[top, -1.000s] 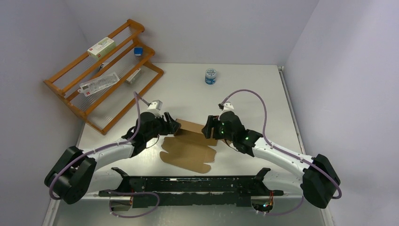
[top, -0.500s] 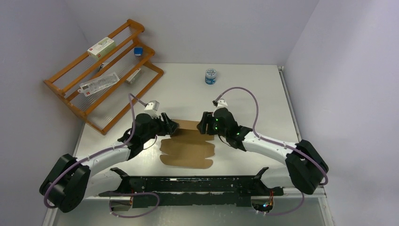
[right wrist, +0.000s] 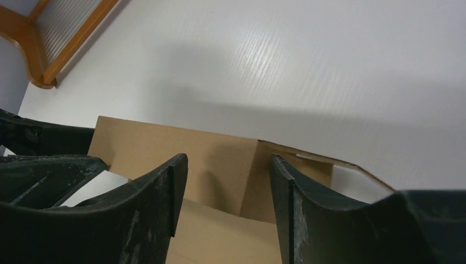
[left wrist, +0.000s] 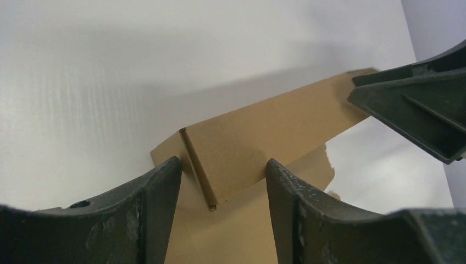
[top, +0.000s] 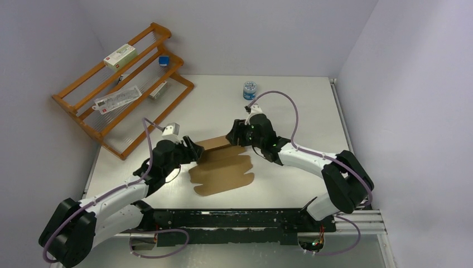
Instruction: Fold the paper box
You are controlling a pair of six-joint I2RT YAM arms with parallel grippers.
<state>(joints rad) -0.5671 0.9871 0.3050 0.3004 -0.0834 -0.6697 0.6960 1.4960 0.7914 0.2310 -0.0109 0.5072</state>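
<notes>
The paper box is a brown cardboard sheet lying mostly flat on the white table, with its far flap tilted up. My left gripper is at the flap's left end. In the left wrist view its fingers stand apart, and the flap's corner sits in the gap without touching either. At the flap's right end is my right gripper, open too. The right wrist view shows the upright flap and a folded side tab just beyond its fingertips.
A wooden rack holding small white cartons and packets stands at the back left. A small blue and white jar sits at the far middle of the table. The black rail with the arm bases runs along the near edge.
Both grippers have moved leftward, the right one also away from me, along the far flap, which now stands more raised. The sheet has turned slightly. The right jaws have narrowed a little.
</notes>
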